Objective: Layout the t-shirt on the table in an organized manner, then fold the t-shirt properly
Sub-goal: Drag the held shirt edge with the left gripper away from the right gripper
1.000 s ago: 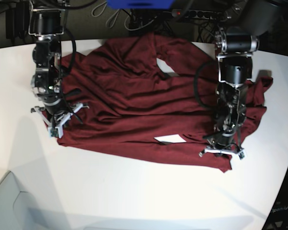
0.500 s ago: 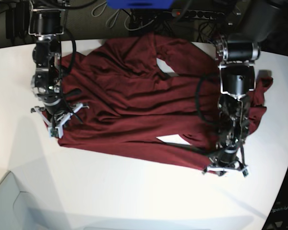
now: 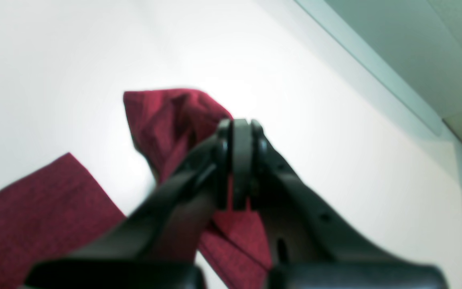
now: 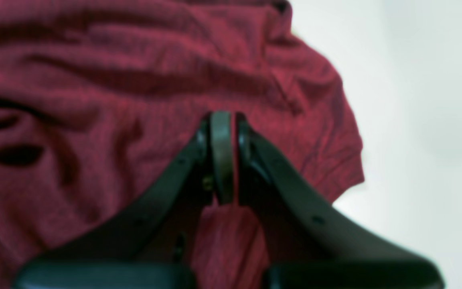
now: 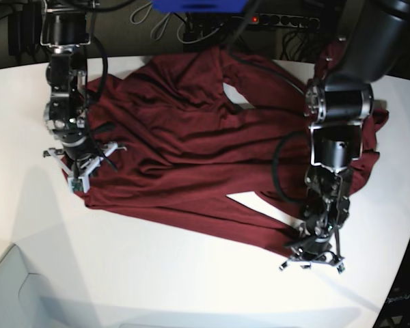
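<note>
Shirt: your t-shirt (image 5: 191, 157) lies rumpled, spread across the table (image 5: 157, 280) | Left gripper (image 3: 239, 168): jaws closed, pinching a corner of the t-shirt at its near edge | Right gripper (image 4: 223, 160): jaws closed, empty, above the shirt's opposite side | Note: you see both arms over the cloth.

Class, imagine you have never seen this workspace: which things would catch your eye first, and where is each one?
The dark maroon t-shirt stands out first, spread rumpled across the far half of the white table. Next come the two black arms: the left gripper pinches the shirt's near corner at the base view's right, and the right gripper is shut and empty above the fabric at the opposite edge.
</note>
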Available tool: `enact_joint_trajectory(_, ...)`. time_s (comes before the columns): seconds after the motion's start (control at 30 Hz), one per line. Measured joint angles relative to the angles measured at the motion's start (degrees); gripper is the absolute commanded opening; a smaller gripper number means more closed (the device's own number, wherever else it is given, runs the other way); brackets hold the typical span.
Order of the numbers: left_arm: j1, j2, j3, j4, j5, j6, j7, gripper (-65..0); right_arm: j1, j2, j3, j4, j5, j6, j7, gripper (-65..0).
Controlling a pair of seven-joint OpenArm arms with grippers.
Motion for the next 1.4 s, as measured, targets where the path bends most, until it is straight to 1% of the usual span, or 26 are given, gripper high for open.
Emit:
enact_joint_trajectory(0.2,-0.39,-0.09,-0.02,-0.22,0.46,0.0,-0.15,-64.7,-0.26,-0.02,0.0,1.11,0.02,-0.02,0.04,-64.3)
enact_joint_trajectory(0.3,-1.44,0.11,-0.02,-0.35,3.72,0.2,0.24,-64.6,-0.68,-0.02,-0.04,1.16,0.02,0.0,0.07,-64.3)
enact_joint_trajectory(0.43,-3.72,2.32,-0.09,-0.37,8.28,0.39,-1.22,-64.5,-0.98,-0.09,-0.04,1.18,0.02,0.0,-0.09,-64.3)
enact_joint_trajectory(0.57,-7.28,4.52,-0.07,-5.05,11.39,-0.15,-4.22,-64.5,-0.98,-0.17,-0.09,1.18,0.02,0.0,0.04,-64.3)
enact_joint_trajectory(0.73,-10.91,4.7,-0.07,-14.05,14.01,-0.09,-9.25,-63.5,-2.27,-0.22,-0.04,1.97,0.02,0.0,-0.02,-64.3)
enact_joint_trajectory(0.77,-11.21,4.59,-0.07,-15.45,14.25,-0.07,-9.81,-61.4,-2.67,-0.22,-0.04,2.49,0.02,0.0,0.0,-64.3)
enact_joint_trajectory(0.8,-11.23,4.46,-0.07,-16.28,14.47,-0.07,-10.36,-57.8,-3.15,-0.2,-0.04,3.06,0.02,0.0,0.04,-64.3)
enact_joint_trajectory(0.83,-11.23,4.39,-0.07,-17.03,14.78,-0.04,-11.37,-52.7,-3.48,-0.2,-0.04,3.65,0.0,-0.02,-0.02,-64.3)
enact_joint_trajectory(0.9,-11.32,4.39,-0.07,-17.55,15.13,-0.04,-11.34,-42.8,-3.8,-0.2,-0.04,4.59,0.0,-0.02,-0.11,-64.3)
enact_joint_trajectory(1.03,-12.02,5.35,-0.07,-17.51,15.47,-0.04,-11.82,-28.0,-4.2,-0.17,-0.04,5.75,0.02,-0.02,0.04,-64.3)
enact_joint_trajectory(1.07,-12.22,5.84,-0.07,-17.46,15.67,-0.02,-11.8,-25.1,-4.44,-0.2,-0.04,5.97,0.0,-0.02,0.09,-64.3)
enact_joint_trajectory(1.13,-12.31,6.27,-0.07,-17.33,15.69,-0.11,-11.98,-21.5,-4.85,-0.2,-0.04,6.01,0.0,0.0,0.02,-64.3)
enact_joint_trajectory(1.17,-12.2,6.32,-0.07,-16.94,15.65,-0.11,-11.69,-20.9,-5.14,-0.2,-0.04,6.01,0.0,0.0,0.04,-64.3)
enact_joint_trajectory(1.27,-10.6,5.92,-0.07,-13.79,15.47,-0.17,-11.43,-21.0,-5.79,-0.17,-0.04,6.78,0.02,0.0,-0.07,-64.3)
enact_joint_trajectory(1.4,-5.44,5.18,-0.07,-8.28,15.54,-0.09,-11.98,-21.1,-6.91,-0.2,-0.07,8.28,0.02,0.0,-0.04,-64.3)
